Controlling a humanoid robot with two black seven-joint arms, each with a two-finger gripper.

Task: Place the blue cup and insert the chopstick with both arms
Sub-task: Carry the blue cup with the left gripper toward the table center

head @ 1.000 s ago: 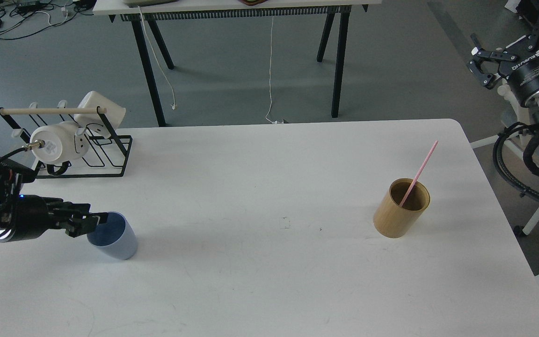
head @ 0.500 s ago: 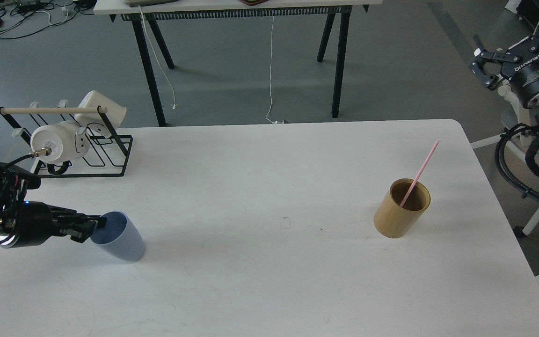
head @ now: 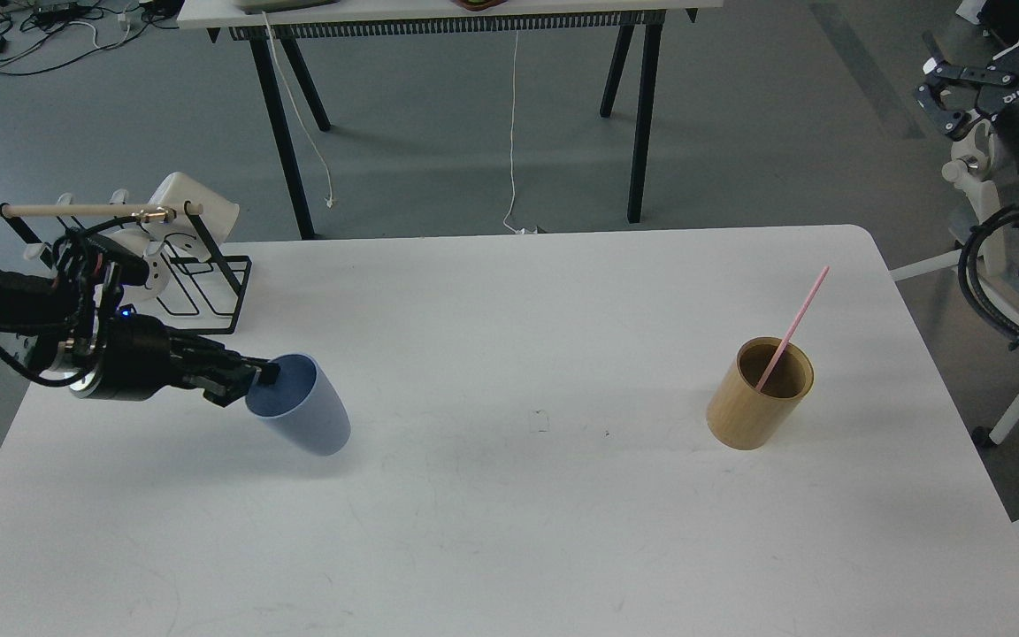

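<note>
The blue cup hangs tilted over the left part of the white table, its mouth turned toward my left arm. My left gripper is shut on the cup's rim and holds it just above the tabletop. The pink chopstick leans to the right inside the tan cylindrical holder on the right side of the table. My right gripper is open and empty, raised off the table at the upper right edge of the view.
A black wire rack with a wooden bar and white mugs stands at the table's back left, just behind my left arm. Black cable loops hang beside the table's right edge. Another table's legs stand behind.
My left gripper has lifted the blue cup and carried it right and toward the table's middle. My right gripper has risen and pulled further to the right.
</note>
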